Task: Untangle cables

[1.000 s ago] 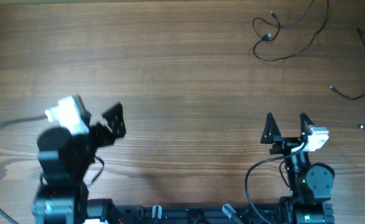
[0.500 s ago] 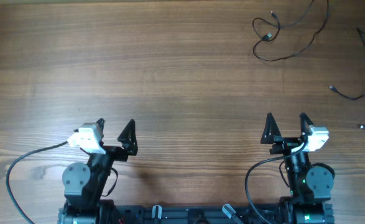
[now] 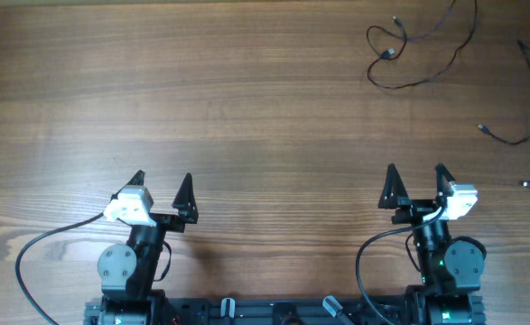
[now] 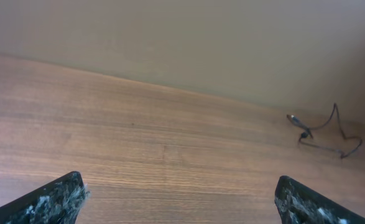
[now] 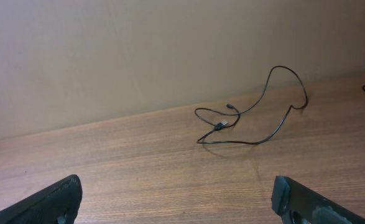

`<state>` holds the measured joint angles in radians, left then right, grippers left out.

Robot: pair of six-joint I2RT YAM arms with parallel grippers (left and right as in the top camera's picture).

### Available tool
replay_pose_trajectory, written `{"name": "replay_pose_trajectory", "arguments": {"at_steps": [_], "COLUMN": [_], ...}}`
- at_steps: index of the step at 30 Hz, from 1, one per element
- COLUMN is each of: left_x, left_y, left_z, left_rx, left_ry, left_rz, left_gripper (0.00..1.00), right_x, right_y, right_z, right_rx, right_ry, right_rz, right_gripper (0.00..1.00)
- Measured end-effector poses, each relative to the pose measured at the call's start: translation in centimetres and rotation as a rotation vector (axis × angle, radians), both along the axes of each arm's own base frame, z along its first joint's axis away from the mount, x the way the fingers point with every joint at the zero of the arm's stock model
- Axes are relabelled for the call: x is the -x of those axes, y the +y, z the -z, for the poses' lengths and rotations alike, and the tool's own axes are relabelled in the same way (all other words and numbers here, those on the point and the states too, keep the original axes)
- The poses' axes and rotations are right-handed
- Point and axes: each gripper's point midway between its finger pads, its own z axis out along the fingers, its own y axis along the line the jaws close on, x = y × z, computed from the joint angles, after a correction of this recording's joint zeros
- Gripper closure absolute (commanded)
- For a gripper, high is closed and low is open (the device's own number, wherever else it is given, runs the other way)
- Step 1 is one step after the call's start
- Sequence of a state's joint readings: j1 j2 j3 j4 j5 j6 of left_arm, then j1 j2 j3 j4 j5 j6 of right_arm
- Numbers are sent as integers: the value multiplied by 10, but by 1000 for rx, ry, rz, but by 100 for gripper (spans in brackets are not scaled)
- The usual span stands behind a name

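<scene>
Thin black cables lie at the table's far right. One looped cable (image 3: 386,52) has small plug ends; it also shows as a loop (image 5: 221,126) in the right wrist view and as a small cable (image 4: 303,133) far right in the left wrist view. A second cable (image 3: 517,142) curls at the right edge, and a loose plug end (image 3: 528,184) lies below it. My left gripper (image 3: 162,178) (image 4: 179,186) is open over bare wood at the front left. The right gripper (image 3: 415,170) (image 5: 177,183) is open at the front right, well short of the cables.
The arms' bases stand on a black rail (image 3: 274,311) along the front edge. A thick wire (image 3: 30,253) loops out from the left arm. A plain beige wall (image 5: 138,50) rises behind the far edge of the table.
The left arm has swung from a turned pose to face straight forward, its gripper settling slightly lower right. Right arm and cables have not moved.
</scene>
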<state>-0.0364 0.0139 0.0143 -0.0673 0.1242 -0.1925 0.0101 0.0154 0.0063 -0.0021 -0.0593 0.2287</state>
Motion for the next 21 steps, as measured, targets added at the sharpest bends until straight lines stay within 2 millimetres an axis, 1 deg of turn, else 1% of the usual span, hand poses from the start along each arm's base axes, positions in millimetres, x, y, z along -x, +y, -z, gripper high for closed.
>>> {"name": "replay_pose_trajectory", "arguments": {"at_steps": [5, 10, 13, 18, 21], "left_x": [1, 1, 0, -1, -2], "left_y": [-4, -4, 1, 21, 25], "left_z": [0, -1, -1, -1, -1], "left_rx": [-111, -147, -154, -159, -159], "left_ry": [-21, -29, -29, -25, -23], "left_rz": [33, 36, 15, -65, -81], "left_gripper": [0, 0, 0, 0, 0], "right_x": [0, 0, 0, 0, 0], "right_y": [0, 0, 0, 0, 0], "right_z": [0, 0, 0, 0, 0], "right_rx": [0, 0, 0, 0, 0], "right_ry": [0, 0, 0, 0, 0], "right_rz": [0, 0, 0, 0, 0], "right_gripper": [0, 0, 1, 0, 0]}}
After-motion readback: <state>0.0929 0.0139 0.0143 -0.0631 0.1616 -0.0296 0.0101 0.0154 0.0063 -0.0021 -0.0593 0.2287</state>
